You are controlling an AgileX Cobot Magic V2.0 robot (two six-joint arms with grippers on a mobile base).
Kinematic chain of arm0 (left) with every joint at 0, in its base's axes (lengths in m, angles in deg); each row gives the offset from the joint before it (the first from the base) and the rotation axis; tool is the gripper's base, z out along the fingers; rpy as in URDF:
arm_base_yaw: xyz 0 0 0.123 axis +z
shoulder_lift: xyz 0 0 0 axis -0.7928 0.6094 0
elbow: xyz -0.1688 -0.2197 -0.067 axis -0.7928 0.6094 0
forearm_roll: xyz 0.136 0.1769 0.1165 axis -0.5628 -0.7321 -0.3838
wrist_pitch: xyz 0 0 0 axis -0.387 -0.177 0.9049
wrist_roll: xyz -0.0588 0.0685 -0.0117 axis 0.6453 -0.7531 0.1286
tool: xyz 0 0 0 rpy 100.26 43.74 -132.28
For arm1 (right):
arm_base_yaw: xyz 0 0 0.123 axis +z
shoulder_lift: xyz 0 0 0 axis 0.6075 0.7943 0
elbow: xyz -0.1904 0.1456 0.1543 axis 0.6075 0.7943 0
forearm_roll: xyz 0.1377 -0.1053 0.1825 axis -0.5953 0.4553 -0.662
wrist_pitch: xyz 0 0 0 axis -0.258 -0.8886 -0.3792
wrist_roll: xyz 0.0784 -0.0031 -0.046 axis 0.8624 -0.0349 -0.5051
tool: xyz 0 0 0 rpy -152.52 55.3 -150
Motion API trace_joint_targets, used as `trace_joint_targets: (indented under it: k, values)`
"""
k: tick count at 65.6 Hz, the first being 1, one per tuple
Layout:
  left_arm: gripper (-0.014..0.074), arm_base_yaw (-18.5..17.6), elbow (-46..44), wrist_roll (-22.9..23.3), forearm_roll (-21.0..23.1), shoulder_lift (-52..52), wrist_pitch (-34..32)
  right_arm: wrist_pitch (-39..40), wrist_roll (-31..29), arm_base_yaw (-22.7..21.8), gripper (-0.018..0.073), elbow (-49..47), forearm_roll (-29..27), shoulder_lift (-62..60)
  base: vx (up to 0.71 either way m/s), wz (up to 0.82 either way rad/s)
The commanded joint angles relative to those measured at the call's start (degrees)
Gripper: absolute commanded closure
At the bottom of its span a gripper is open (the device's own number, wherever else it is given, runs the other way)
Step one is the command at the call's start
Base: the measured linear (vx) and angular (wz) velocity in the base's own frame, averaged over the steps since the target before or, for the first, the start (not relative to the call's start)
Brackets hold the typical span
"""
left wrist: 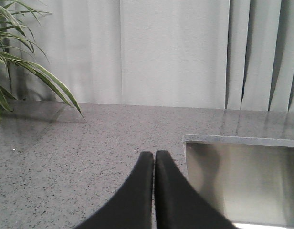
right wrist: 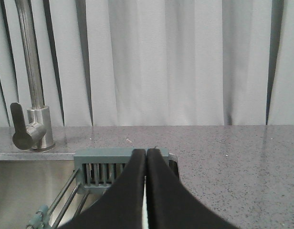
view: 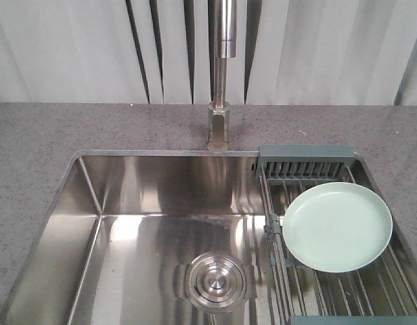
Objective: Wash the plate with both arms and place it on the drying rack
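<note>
left gripper (left wrist: 154, 160): fingers pressed together, empty, over countertop (left wrist: 66, 162) | right gripper (right wrist: 146, 157): fingers pressed together, empty, above drying rack (right wrist: 104, 164) | plate (view: 337, 227): flat on rack rods, 3 o'clock of sink (view: 161, 223) | drain (view: 214, 281): 6 o'clock | faucet (view: 220, 74): 12 o'clock | curtain (view: 73, 47): farthest back

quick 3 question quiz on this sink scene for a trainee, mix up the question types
1. True or false: the plate lies in the sink basin.
2. The left gripper is: A) open B) shut C) holding the plate.
3. Fill in: the slotted compartment sits at the rack's end nearest the ____.

Key
1. False; it rests on the drying rack.
2. B; the right gripper is shut too, holding nothing.
3. Faucet.
</note>
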Motion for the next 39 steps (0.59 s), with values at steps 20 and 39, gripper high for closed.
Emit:
trace_joint_targets:
  k: [20,39]
  values:
    - [0.0603,0.1,-1.6,0.0,0.4,-0.8,-4.3,4.0,-1.1,-0.3,0.0566,0.1,0.4,-0.2,0.00,0.00]
    - [0.0603,0.1,-1.6,0.0,0.4,-0.8,-4.3,4.0,-1.1,-0.3,0.0566,0.1,0.4,-0.2,0.00,0.00]
